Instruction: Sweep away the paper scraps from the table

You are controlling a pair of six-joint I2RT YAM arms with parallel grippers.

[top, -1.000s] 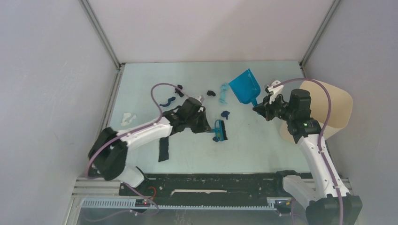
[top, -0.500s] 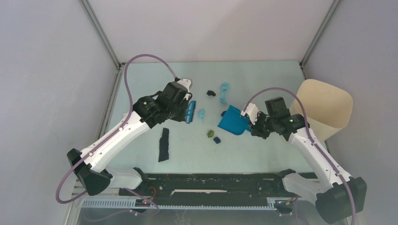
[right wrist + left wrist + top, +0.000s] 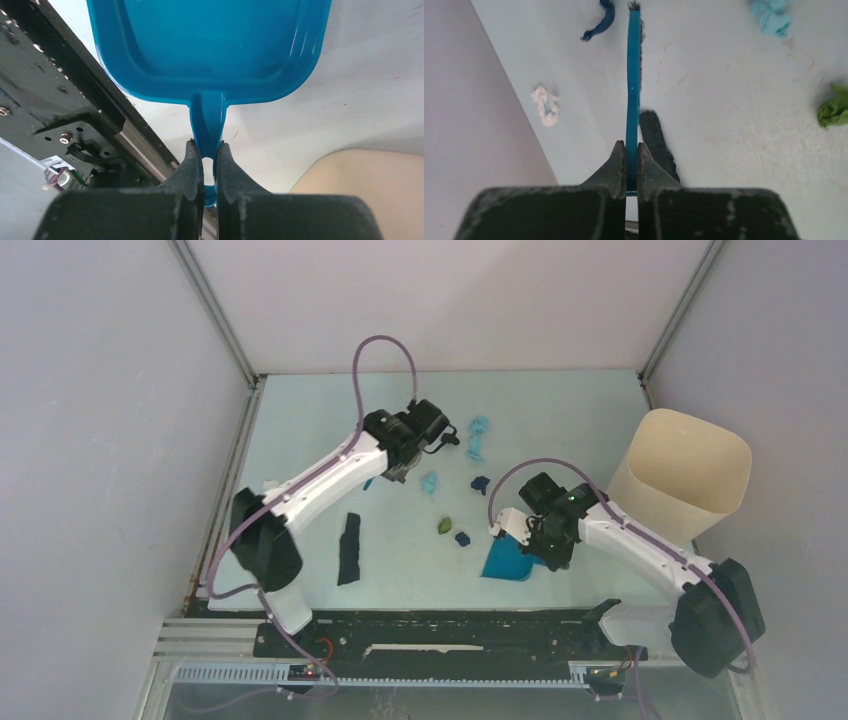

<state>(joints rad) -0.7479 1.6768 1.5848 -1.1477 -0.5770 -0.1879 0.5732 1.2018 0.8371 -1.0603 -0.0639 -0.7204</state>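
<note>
Since the brush (image 3: 633, 75) is clamped edge-on between the closed fingers of the left gripper (image 3: 631, 146), near 11 o'clock on the table (image 3: 560, 410), it may be twisted in that hold if the bristles are pressed down hard. The pan (image 3: 210, 40) is pinched by its thin handle in the right gripper (image 3: 207, 145), whose fingers are closed on it; under load a swivel is likely, by which the lip would be raised and paper passed beneath. Whether the lip touches the table cannot be told. The pan is held at 5 o'clock, close to the rail (image 3: 450, 625), so scraps (image 3: 443, 525) driven too hard may be carried over the 6 o'clock edge. Scraps are scattered: green and dark blue at the pan's 10 o'clock, light blue toward 12, a black strip (image 3: 348, 548) at 8, a white lump (image 3: 270, 487) at 9. A flat, smooth, pale green surface is presented, faintly scuffed. It is enclosed by pale panels (image 3: 100, 440) on three sides; the bin (image 3: 690, 475) stands at 3 o'clock.
</note>
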